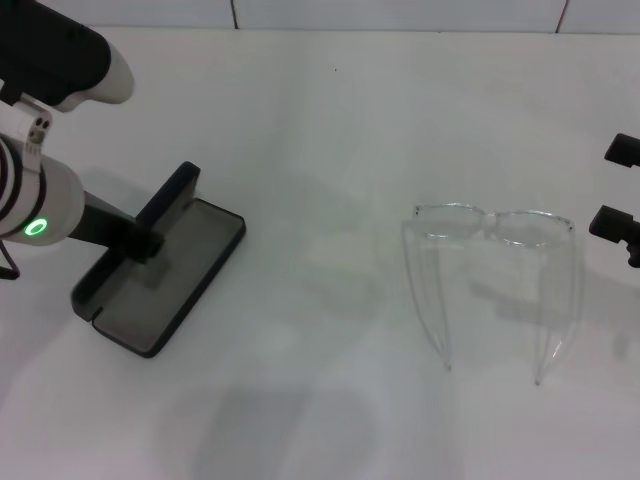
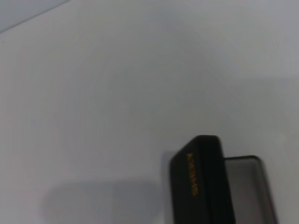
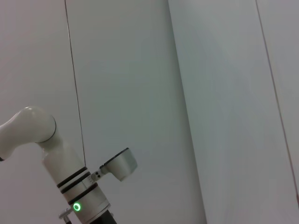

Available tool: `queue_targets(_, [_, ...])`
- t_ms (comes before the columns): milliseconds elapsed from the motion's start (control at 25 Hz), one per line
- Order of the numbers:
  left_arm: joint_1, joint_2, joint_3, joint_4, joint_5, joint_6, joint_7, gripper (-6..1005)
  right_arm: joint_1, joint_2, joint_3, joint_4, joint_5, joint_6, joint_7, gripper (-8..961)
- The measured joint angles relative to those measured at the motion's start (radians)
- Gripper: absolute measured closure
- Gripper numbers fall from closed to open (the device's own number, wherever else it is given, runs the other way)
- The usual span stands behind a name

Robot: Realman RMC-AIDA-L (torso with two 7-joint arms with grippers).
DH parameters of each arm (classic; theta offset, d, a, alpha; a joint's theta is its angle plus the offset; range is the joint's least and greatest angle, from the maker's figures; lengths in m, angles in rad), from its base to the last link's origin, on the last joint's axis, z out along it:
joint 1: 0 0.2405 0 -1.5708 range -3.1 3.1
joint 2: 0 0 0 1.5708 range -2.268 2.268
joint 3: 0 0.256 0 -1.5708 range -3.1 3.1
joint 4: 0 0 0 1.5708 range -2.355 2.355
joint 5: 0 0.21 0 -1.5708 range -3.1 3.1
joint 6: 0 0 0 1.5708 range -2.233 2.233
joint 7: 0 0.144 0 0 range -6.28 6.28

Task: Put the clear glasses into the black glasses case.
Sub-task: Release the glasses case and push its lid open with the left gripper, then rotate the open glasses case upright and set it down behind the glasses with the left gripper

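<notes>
Early stage, by the look of it: matte black rectangular hinged case [image 1: 165,278] lying open at left of the head view, grey lining up, lid propped upright, orange lettering showing in the left wrist view. Left claw [image 1: 140,240] down at that lid; open or closed, cannot tell. Fully transparent wraparound plastic glasses [image 1: 492,272] resting on the white desk [image 1: 320,130] at right, thin arms unfolded, well apart from the case. Right claw [image 1: 622,195] at the right edge, spread open, holding nothing. Next, presumably: grasping the case lid.
</notes>
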Motion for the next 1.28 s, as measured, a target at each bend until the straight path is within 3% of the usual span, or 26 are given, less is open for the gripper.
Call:
queue_targets(200, [0.000,0.001,0.005,0.002,0.002,0.001,0.014,713,-0.009,0.003,0.007,0.000,0.004,-0.002,0.000,84])
queue_targets(400, [-0.001,0.001,0.005,0.053,0.001,0.000,0.044,802,-0.023,0.009,0.058,0.000,0.003,-0.026,-0.001,83])
queue_targets(640, [-0.001,0.000,0.045,0.128,0.001,-0.053,0.124,802,-0.056,0.007,0.157,0.005,0.002,-0.122,-0.013,83])
queue_targets(800, [-0.009,0.000,0.119,0.135,0.000,-0.174,0.241,802,-0.092,-0.024,0.229,0.041,0.001,-0.241,-0.037,83])
queue_targets(920, [-0.023,-0.001,0.173,0.102,0.000,-0.286,0.329,803,-0.104,-0.051,0.235,0.058,-0.025,-0.337,-0.038,83])
queue_targets(1000, [-0.046,-0.002,0.206,0.057,0.000,-0.364,0.384,803,-0.110,-0.057,0.234,0.059,-0.052,-0.370,-0.024,83])
queue_targets(1280, [-0.181,-0.003,0.303,-0.183,0.000,-0.526,0.483,803,-0.118,-0.042,0.229,0.062,-0.115,-0.374,-0.012,83])
